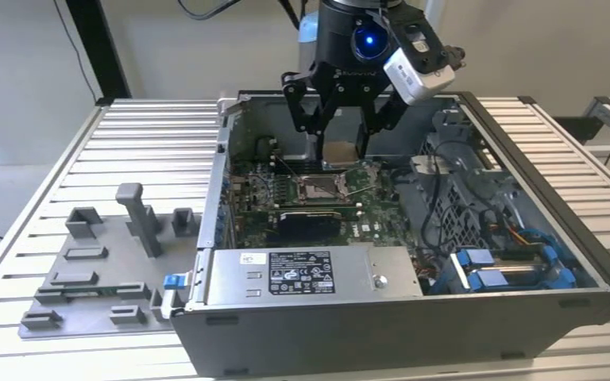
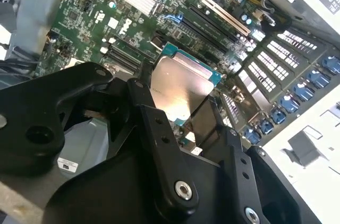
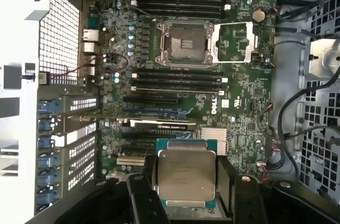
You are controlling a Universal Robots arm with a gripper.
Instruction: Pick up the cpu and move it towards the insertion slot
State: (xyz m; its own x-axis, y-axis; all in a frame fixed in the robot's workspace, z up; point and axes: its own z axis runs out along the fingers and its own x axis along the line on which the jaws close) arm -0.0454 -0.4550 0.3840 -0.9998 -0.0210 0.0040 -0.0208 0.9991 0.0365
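Note:
The cpu [image 3: 186, 175] is a flat square chip with a silvery top and a teal-green rim, held between my black fingers in both wrist views [image 2: 180, 91]. My gripper [image 1: 345, 151] hangs over the open computer case in the exterior view, shut on the cpu [image 1: 343, 152] well above the green motherboard [image 1: 295, 208]. The insertion slot [image 1: 319, 187], a square metal-framed socket with a brownish centre, lies farther from the camera than the chip. In the first wrist view the insertion slot [image 3: 186, 43] sits well apart from the held chip, its load plate swung open beside it.
The open case [image 1: 538, 190] has tall side walls around the board. A grey power supply [image 1: 303, 274] lies in front, with cables [image 1: 445, 198] and blue drive clips [image 1: 496, 270] on the exterior view's right. A grey plastic tray [image 1: 104, 262] rests on the slatted table at the left.

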